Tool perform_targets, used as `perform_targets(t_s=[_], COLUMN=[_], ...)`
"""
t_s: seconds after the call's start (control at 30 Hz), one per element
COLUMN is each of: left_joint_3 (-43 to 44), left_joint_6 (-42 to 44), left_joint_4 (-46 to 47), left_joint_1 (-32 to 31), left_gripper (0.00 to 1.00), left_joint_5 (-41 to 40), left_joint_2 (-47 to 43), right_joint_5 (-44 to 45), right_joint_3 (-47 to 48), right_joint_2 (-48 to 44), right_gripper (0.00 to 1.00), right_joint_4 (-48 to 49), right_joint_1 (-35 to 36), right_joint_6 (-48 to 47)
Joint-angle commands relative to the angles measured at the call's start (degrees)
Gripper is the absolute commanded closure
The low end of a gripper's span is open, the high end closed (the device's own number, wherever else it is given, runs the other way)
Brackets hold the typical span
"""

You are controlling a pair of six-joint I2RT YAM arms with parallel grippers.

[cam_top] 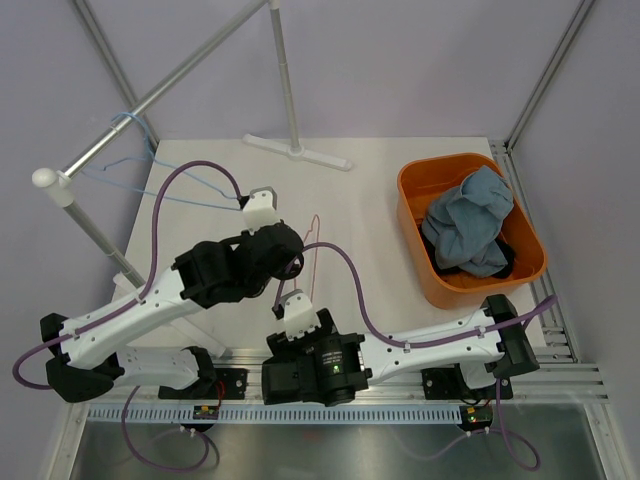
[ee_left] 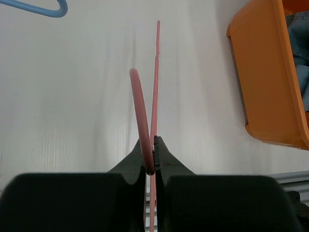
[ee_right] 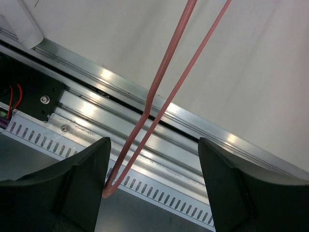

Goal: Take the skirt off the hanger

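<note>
Pink hanger (ee_left: 140,111) pinched in the left gripper (ee_left: 153,160)

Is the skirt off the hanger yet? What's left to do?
Nearly finished. Done: the skirt lies in the bin, and the hanger is bare. In hand: the left fingers pinch the hanger, while the right fingers stand open on either side of its end, not gripping. Left: probably just setting the hanger down.
</note>
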Motion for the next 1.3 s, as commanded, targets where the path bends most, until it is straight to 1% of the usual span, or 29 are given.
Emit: perform_targets(t_s=[0.0,0.13,0.33,0.57,0.63,0.77,0.87,0.9,0.93,1.03,1.07,1.13,1.17,1.2,1.27], left_joint_3=[0.62,-0.17,-0.09,0.79,0.70,0.35,-0.17,-0.35,-0.35,-0.35,-0.26,-0.18,-0.18,-0.09,0.00], left_joint_6=[-1.86,-2.22,-2.66,-1.95,-1.95,-1.95,-2.13,-2.13,-2.22,-2.13,-2.13,-1.95,-1.95,-1.78,-1.60], left_joint_4=[1.59,1.51,1.42,1.77,1.86,1.86,1.86,1.86,1.86,1.77,1.77,1.86,2.03,2.04,2.30], left_joint_1=[-0.57,-0.74,-0.74,-0.83,-0.83,-0.92,-1.00,-1.00,-1.00,-1.09,-1.09,-1.09,-1.09,-1.18,-1.18], left_gripper=[1.00,1.00,1.00,1.00,1.00,1.00,1.00,1.00,1.00,1.00,1.00,1.00,1.00,1.00,1.00], left_joint_5=[-1.87,-1.69,-1.16,-0.37,-0.20,-0.02,-0.02,0.07,0.16,0.24,0.24,0.42,0.42,0.59,0.77], left_joint_2=[-0.76,-0.93,0.12,1.61,1.88,2.23,2.23,2.23,2.23,2.23,2.14,2.23,2.23,2.23,2.23], right_joint_5=[3.85,3.85,4.73,5.96,6.39,6.92,7.10,7.27,7.45,7.63,7.71,7.80,7.72,7.89,7.89], right_joint_3=[0.25,0.69,2.36,4.03,4.47,5.26,6.57,6.93,7.10,7.54,7.46,7.46,7.37,7.37,7.54], right_joint_2=[-0.84,0.48,2.94,5.93,6.20,6.55,7.34,7.69,7.95,8.39,8.31,8.57,8.66,9.18,9.62], right_gripper=[0.23,0.29,0.34,0.43,0.47,0.50,0.54,0.57,0.62,0.66,0.74,0.86,0.97,1.00,1.00], right_joint_4=[-0.49,-0.49,-2.51,-8.74,-9.72,-11.13,-12.53,-12.97,-13.23,-14.20,-14.38,-14.99,-15.17,-15.61,-16.84], right_joint_1=[0.23,0.31,0.84,0.93,1.19,1.54,1.72,1.89,1.98,2.16,2.25,2.25,2.25,2.25,2.25], right_joint_6=[3.17,3.34,4.66,7.38,8.26,9.05,9.41,9.58,9.84,10.46,10.63,11.33,11.60,12.04,13.36])
